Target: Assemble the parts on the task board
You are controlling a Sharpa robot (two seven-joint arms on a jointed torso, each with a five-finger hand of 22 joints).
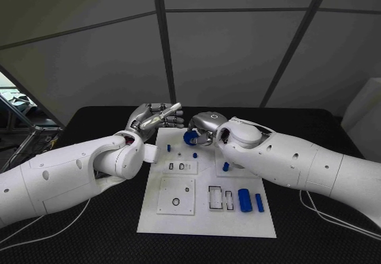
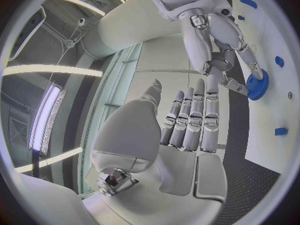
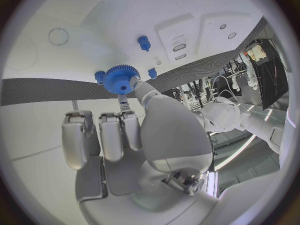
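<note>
The white task board (image 1: pixel 238 220) lies in the middle of the black table. My right hand (image 1: pixel 205 128) hovers over the board's far end and pinches a blue gear (image 1: pixel 190 137) between thumb and a finger; the gear (image 3: pixel 122 79) shows toothed and round in the right wrist view, and the gear (image 2: pixel 257 83) hangs just above the board (image 2: pixel 275 110). My left hand (image 1: pixel 154 117) is raised beside the board's far left corner, its fingers (image 2: pixel 187 120) straight and together, holding nothing. Small blue pegs (image 1: pixel 168 147) (image 1: pixel 226 166) stand on the board. A blue cylinder (image 1: pixel 245 200) and a blue bar (image 1: pixel 260 202) lie near the right edge.
The board has several outlined slots and holes (image 1: pixel 176 196) across its near half. Grey cables (image 1: pixel 333 218) trail over the table at the right. A metal stand (image 1: pixel 32 137) is off the table's left edge. Another, smaller blue gear (image 3: pixel 144 42) stands beside the large gear.
</note>
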